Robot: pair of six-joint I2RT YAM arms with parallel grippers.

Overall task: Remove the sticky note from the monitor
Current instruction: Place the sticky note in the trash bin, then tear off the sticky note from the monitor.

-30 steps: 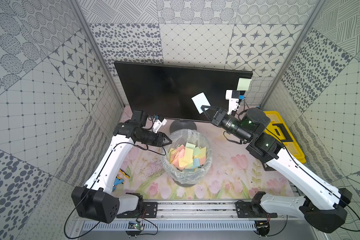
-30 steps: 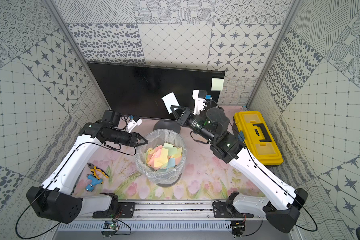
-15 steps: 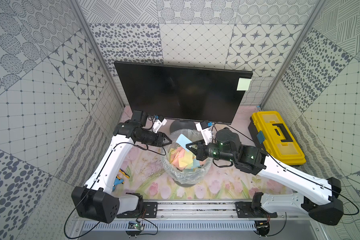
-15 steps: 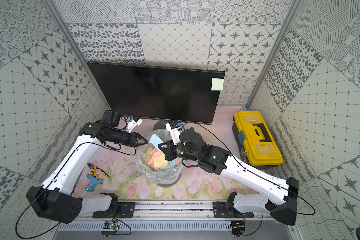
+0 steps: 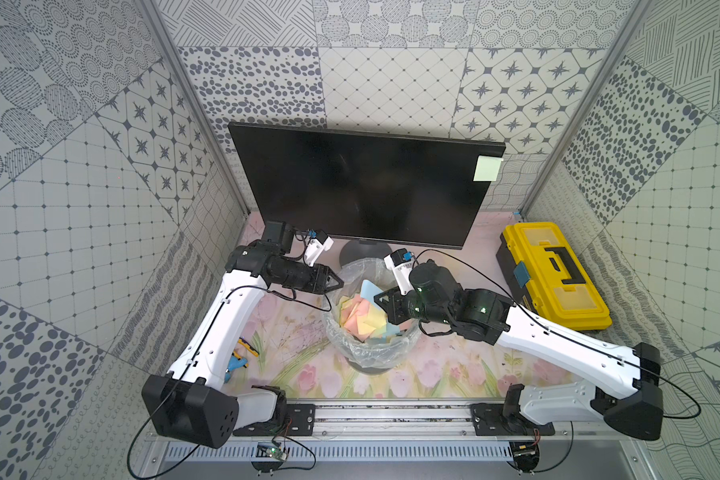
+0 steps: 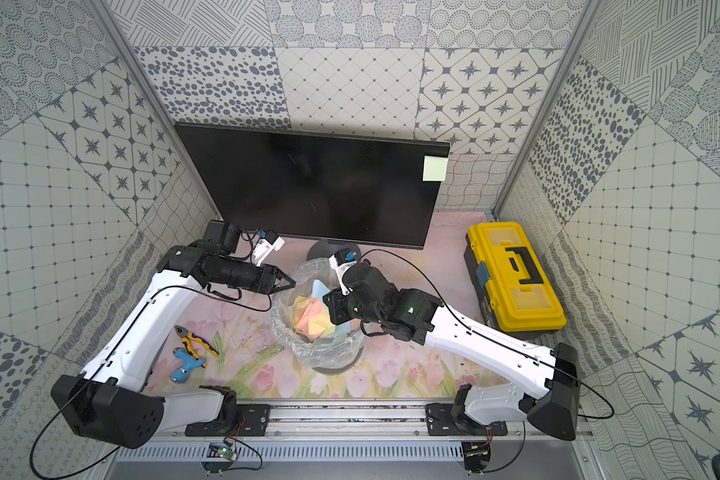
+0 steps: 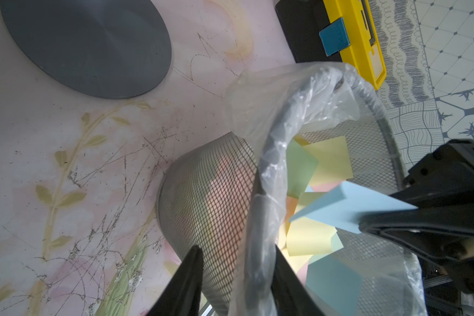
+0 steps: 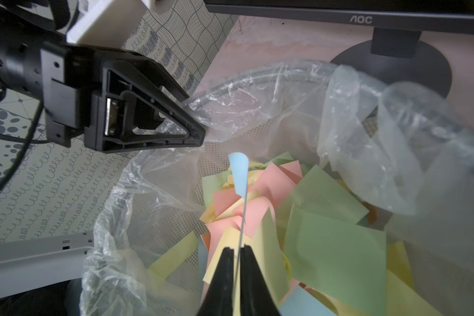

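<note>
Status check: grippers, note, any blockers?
Left gripper shut on bin rim. Right gripper above bin, blue note between jaws, grip unclear. Green note on monitor corner, nothing in front.

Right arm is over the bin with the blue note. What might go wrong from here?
The right gripper looks slightly open, yet the blue note stands between its fingers: it may cling to one.
The left gripper pinches the rim and liner of the bin; pulling away shut could tip it.
A green note sits on an upper corner of the monitor, unremoved.
</note>
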